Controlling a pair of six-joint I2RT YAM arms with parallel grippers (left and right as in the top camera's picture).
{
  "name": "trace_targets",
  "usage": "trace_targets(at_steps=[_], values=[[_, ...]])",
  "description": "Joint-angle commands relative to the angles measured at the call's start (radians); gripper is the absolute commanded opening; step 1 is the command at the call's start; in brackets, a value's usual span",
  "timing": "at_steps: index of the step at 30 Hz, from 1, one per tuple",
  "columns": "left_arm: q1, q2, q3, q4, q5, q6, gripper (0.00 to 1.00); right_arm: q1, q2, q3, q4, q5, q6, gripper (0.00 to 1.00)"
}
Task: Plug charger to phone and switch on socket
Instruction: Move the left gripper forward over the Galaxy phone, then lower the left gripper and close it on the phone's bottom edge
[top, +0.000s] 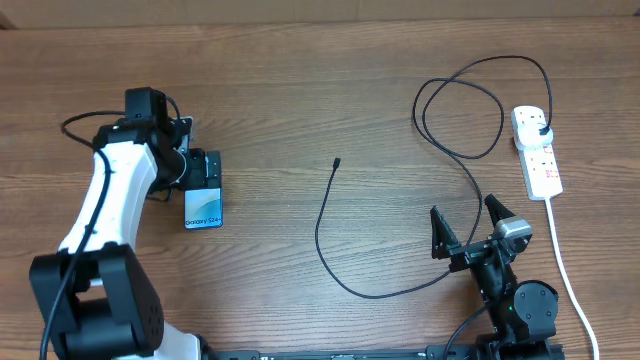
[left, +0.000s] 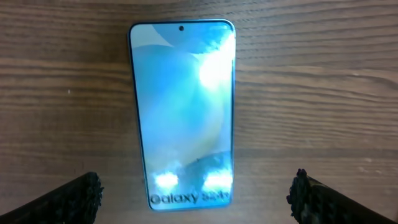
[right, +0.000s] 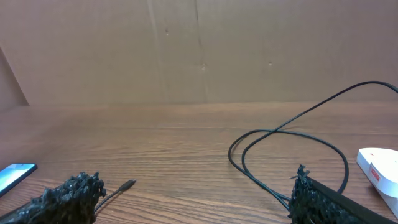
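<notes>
Overhead: left hand (top: 205, 172) over phone (top: 203, 208)

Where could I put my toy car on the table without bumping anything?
Best spot: the bare table between the phone and the charger. The far strip beyond them is free too. It's crowded near the cable loops and the socket.

1. The table (top: 300, 90) was brown wood, matt, with fine lines in it.
2. The phone (left: 183, 112) had a smooth, shiny screen.
3. The socket (top: 537, 152) was smooth white plastic.
4. The charger (top: 318, 228) was a smooth black cable.
5. The left gripper (left: 196, 198) had rough black pads (left: 71, 200).
</notes>
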Motion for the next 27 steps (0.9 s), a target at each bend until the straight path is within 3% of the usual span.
trace_targets(at_steps=[1,27], values=[[0.006,0.051,0.027,0.016,-0.029,0.047,1.00,-0.006,-0.012,-0.011,0.005,-0.006,-0.001,1.00],[-0.010,0.222,0.027,0.071,-0.006,0.067,0.99,-0.006,-0.012,-0.011,0.005,-0.006,-0.001,1.00]])
